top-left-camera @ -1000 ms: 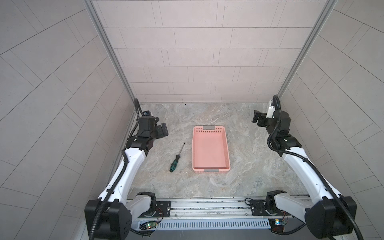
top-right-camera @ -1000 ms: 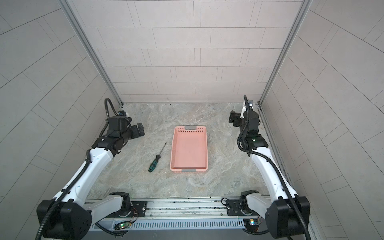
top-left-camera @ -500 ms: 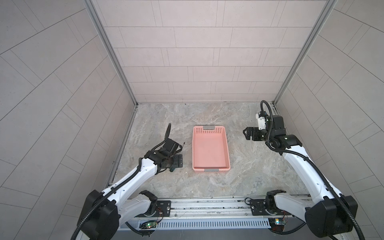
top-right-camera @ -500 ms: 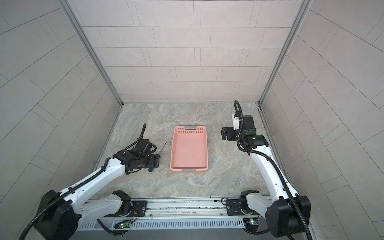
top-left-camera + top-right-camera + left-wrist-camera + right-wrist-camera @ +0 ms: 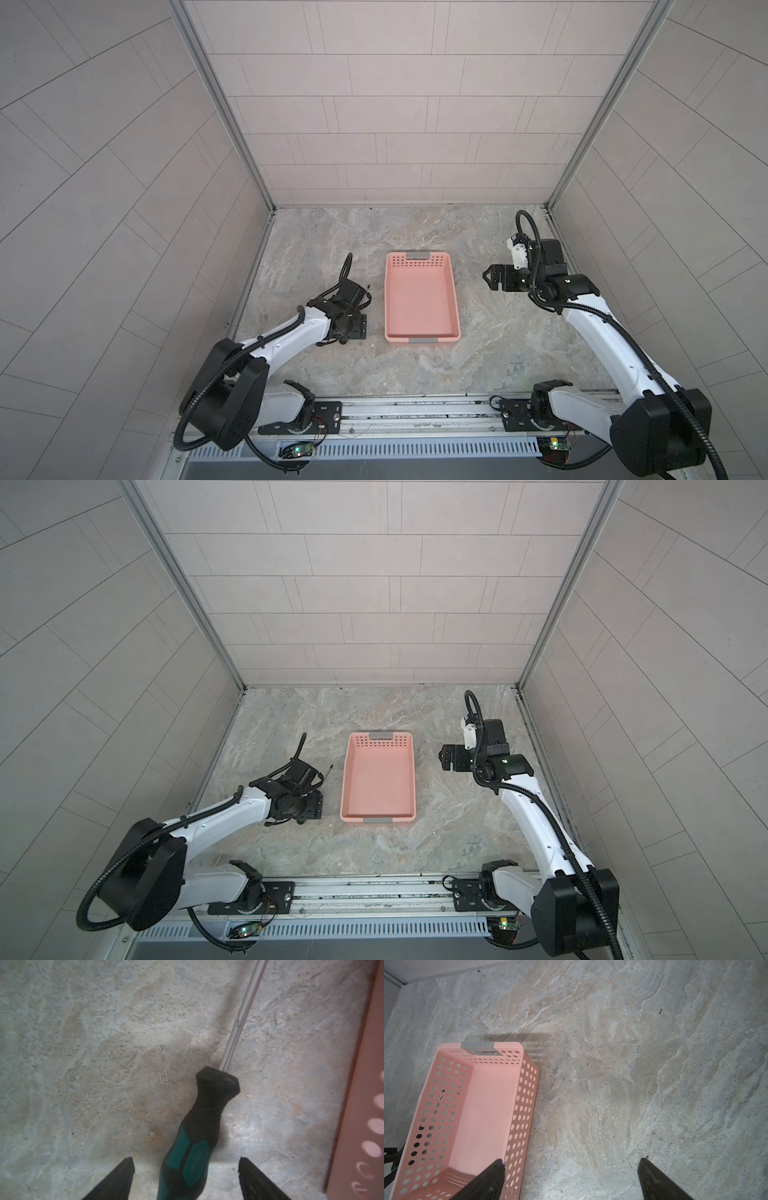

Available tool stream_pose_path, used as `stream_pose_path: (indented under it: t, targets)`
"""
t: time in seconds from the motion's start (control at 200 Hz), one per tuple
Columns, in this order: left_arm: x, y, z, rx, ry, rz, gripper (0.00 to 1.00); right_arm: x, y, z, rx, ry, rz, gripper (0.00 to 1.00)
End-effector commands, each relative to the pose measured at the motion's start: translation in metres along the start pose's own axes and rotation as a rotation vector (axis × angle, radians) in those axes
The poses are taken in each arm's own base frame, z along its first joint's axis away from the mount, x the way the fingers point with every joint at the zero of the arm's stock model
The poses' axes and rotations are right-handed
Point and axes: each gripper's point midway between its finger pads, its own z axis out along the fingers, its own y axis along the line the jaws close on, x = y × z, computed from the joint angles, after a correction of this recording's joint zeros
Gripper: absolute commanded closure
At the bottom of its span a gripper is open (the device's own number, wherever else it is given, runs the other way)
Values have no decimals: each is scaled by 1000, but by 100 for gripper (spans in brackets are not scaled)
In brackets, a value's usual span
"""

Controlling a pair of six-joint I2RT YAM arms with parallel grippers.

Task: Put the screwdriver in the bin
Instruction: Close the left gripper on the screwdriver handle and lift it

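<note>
Marbled tabletop (image 5: 498, 353) carries bin (image 5: 419, 299), screwdriver (image 5: 195, 1147) just beside.

Left arm (image 5: 286, 336) has dropped; jaws now straddle the screwdriver (image 5: 193, 1147) handle, seemingly without contact.

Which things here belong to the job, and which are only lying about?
Job: screwdriver; bin; left end effector, open around it.
Lying about: thin sliver and small crumb on the table.

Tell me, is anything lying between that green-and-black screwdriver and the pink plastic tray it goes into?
Nothing visible does. Only bare stone-patterned tabletop lies between the green-and-black-handled screwdriver and the salmon-pink perforated plastic bin; its side wall must be cleared. The left hand straddles the handle, unobstructed.
</note>
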Motion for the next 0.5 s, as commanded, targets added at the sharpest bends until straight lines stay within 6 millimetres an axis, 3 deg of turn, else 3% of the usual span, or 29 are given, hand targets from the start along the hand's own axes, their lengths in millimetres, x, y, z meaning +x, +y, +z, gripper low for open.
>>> stream_pose_path:
  t: [0.0, 0.29, 0.4, 0.495]
  targets:
    - [-18, -2, -3, -20, -49, 14, 17, 1, 3, 2, -16, 10, 4, 0]
    - [-20, -6, 11, -36, -8, 36, 31, -1, 2, 3, -27, 7, 9, 0]
    - [-17, -4, 12, -47, 3, 30, 40, -2, 3, 5, -35, 9, 14, 0]
    - [-16, -2, 12, -55, 2, 22, 55, -3, 5, 7, -51, 11, 15, 0]
